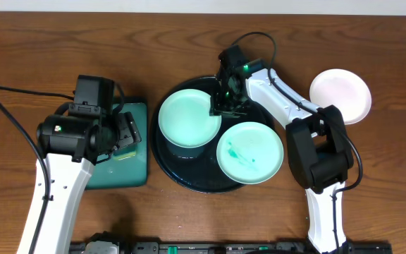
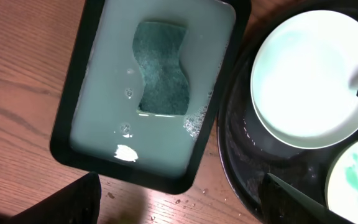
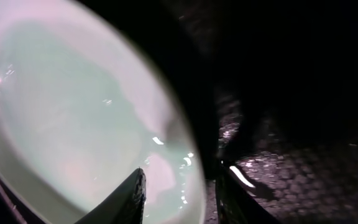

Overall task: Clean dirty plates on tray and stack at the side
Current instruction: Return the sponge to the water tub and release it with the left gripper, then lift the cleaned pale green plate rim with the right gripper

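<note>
Closest to the lens, right fingers (image 3: 126, 202): apart, one tip over the bowl of the clean mint plate (image 3: 73, 112), the other outside its rim, above the wet floor of the black tray (image 3: 278, 174). Cannot tell whether clamped on that rim or merely straddling it.

From overhead, same plate in the tray's left half, met by the fingers at its right edge. Beside it, in the tray's right half: second mint plate (image 1: 250, 152), marked with teal smears across its middle.

Off the tray, on the wooden surface (image 1: 48, 56) to the right and well apart from both mint plates: white plate (image 1: 340, 95), lying alone.

Left fingers (image 2: 67, 199): spread wide, gripping nothing, poised over the rectangular dark green tray (image 2: 67, 124), just left of the black tray. Holds milky water (image 2: 104, 93) with a few bubbles, plus a teal sponge (image 2: 161, 68) lying flat in it.
</note>
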You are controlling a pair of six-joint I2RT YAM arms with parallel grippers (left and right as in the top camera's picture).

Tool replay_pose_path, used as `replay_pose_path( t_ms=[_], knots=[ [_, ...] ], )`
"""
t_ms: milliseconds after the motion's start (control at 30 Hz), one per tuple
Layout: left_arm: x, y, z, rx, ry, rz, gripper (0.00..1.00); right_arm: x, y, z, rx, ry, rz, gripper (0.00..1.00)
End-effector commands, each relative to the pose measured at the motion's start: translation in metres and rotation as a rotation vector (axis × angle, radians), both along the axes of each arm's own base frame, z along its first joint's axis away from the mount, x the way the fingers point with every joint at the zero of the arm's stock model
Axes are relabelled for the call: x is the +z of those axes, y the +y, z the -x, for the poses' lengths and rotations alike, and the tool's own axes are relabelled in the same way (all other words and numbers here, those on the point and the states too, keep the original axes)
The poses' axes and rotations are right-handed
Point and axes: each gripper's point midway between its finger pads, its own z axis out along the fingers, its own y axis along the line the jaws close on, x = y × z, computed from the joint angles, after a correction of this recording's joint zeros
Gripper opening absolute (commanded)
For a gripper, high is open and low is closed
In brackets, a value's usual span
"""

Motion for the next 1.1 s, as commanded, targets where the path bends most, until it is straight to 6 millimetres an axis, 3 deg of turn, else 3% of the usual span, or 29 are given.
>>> replay_pose_path(
  t_ms=[0, 267, 600, 733, 1067],
  knots=[
    [0.005, -0.001, 0.0, -0.01, -0.009, 0.001, 0.81, -0.009, -0.003, -0.004, -0.039, -0.002, 0.044, 0.33],
    [0.005, -0.001, 0.001, -0.01, -0.006, 0.001, 0.82, -0.033, -0.004, 0.001, -0.071, 0.059, 0.06, 0.24],
    [0.005, -0.001, 0.001, -0.01, -0.006, 0.001, 0.82, -0.027, 0.012, 0.002, -0.061, 0.071, -0.023, 0.16],
    [0.005, -0.001, 0.001, -0.01, -0.005, 0.001, 0.82, -0.026, 0.014, 0.003, -0.066, 0.081, -0.036, 0.02],
    [0.004, -0.001, 0.004, -0.01, 0.009, 0.0, 0.82, -0.02, 0.018, 0.008, -0.047, 0.123, -0.107, 0.02]
  ],
)
